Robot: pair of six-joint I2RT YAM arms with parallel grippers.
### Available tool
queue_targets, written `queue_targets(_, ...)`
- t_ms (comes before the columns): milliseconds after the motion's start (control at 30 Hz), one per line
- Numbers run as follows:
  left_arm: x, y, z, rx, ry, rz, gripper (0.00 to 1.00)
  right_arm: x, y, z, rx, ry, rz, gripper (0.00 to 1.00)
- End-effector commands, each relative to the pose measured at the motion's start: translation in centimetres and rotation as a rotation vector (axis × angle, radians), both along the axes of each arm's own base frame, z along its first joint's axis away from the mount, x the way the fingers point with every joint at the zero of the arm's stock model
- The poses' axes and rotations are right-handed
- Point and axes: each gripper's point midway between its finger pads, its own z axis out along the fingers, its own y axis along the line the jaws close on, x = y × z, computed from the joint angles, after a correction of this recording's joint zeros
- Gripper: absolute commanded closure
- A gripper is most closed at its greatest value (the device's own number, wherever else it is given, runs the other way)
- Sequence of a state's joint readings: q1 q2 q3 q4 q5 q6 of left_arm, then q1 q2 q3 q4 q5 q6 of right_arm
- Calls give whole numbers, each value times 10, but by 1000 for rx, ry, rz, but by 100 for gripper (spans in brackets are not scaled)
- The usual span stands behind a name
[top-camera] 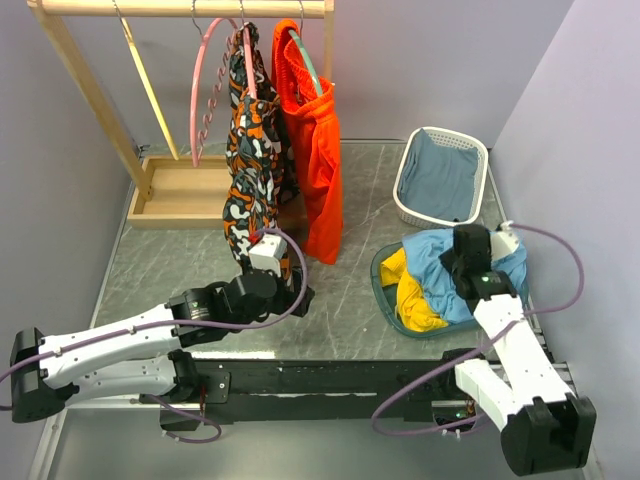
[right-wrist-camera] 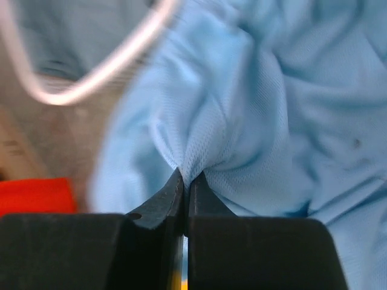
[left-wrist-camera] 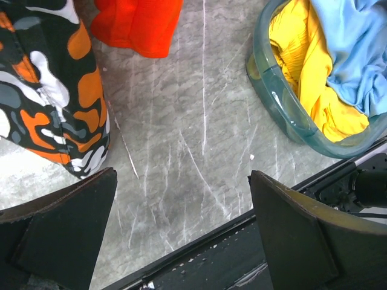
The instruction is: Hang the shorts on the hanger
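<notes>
Right gripper point(right-wrist-camera: 185, 179) had its jaws pinched tight on a raised fold of the shorts point(right-wrist-camera: 272, 90). The cloth puckered into a ridge right at the tips, so I'd call it a real grip, not just contact. The shorts were in the teal tub point(top-camera: 380, 272) at roughly 4 o'clock on the table in the top view, heaped on a yellow cloth point(top-camera: 410, 298), with the right wrist angled in on top. Pinching a fold made sense to me: the pile was crumpled, with no edge or waistband exposed to grab. Left gripper point(left-wrist-camera: 182, 175) was spread wide with nothing between the fingers, well above bare table near the middle, just beside the hem of the patterned garment point(left-wrist-camera: 54, 90). My read is it was idle while the right gripper handled the cloth. The hanger point(top-camera: 196, 100) hung on the wooden rail point(top-camera: 180, 8) at 11 o'clock, bare and well apart from the tub, with the patterned garment and orange shorts point(top-camera: 318, 150) hanging between them, so the carry looked like it needed to route around those. The shorts themselves were light sky-blue, a fine-weave matte knit, soft and limp, with deep loose folds. No logo showed in any view. They were bunched enough that I couldn't tell legs from waist, and they'll likely drape and swing when lifted from one point.
</notes>
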State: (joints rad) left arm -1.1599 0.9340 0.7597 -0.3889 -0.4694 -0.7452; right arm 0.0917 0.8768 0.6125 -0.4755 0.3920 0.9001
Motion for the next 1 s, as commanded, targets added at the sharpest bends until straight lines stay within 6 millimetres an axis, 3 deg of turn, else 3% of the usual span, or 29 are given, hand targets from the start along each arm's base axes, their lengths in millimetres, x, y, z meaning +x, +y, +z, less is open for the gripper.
queue_targets(0,3,0,33,-68,-24,31,4,12,5,108,-25,-220,86,100)
queue_targets(67,3,0,40,-80,-16,39,4,8,15,133,-32,-260,171,100)
queue_targets(100,2,0,40,-72,-10,38,4,4,26,155,-10,-313,228,100)
queue_targets(167,2,-1,49,-82,-10,40,4,-1,35,176,0,-354,291,100)
queue_targets(200,2,1,48,-69,-7,42,4,-6,41,200,9,-410,324,100)
queue_targets(267,3,1,58,-79,-12,47,4,-13,58,223,32,-457,414,100)
queue_targets(300,3,2,59,-71,-11,51,3,-18,63,247,38,-513,442,100)
queue_targets(367,4,2,67,-79,-16,52,4,-25,83,271,69,-566,544,100)
queue_targets(400,4,1,68,-78,-15,52,3,-31,91,294,80,-618,584,100)
queue_targets(467,5,3,74,-76,-15,63,3,-39,119,311,119,-654,706,100)
queue_targets(500,5,3,76,-74,-16,65,4,-45,125,327,120,-689,735,100)
queue_targets(567,7,11,83,-60,-15,102,3,-52,141,338,142,-715,793,100)
queue_targets(667,10,28,88,-24,-9,178,3,-67,174,334,222,-733,906,100)
queue_targets(700,11,32,89,-17,-7,195,4,-74,197,311,265,-684,981,100)
queue_targets(767,11,40,91,-13,6,235,4,-83,219,296,313,-686,1046,100)
queue_targets(800,10,42,91,-14,12,240,4,-81,233,260,312,-614,1050,100)
queue_targets(833,10,43,91,-20,23,249,4,-99,255,244,333,-582,1133,100)
queue_targets(867,9,43,89,-20,32,254,4,-105,273,209,326,-535,1177,100)
queue_targets(900,6,48,84,-3,45,261,4,-113,285,190,323,-516,1210,100)
queue_targets(933,6,50,78,-5,63,280,3,-138,304,171,345,-485,1306,100)
queue_targets(967,5,53,75,-5,71,292,4,-148,317,131,331,-425,1357,100)
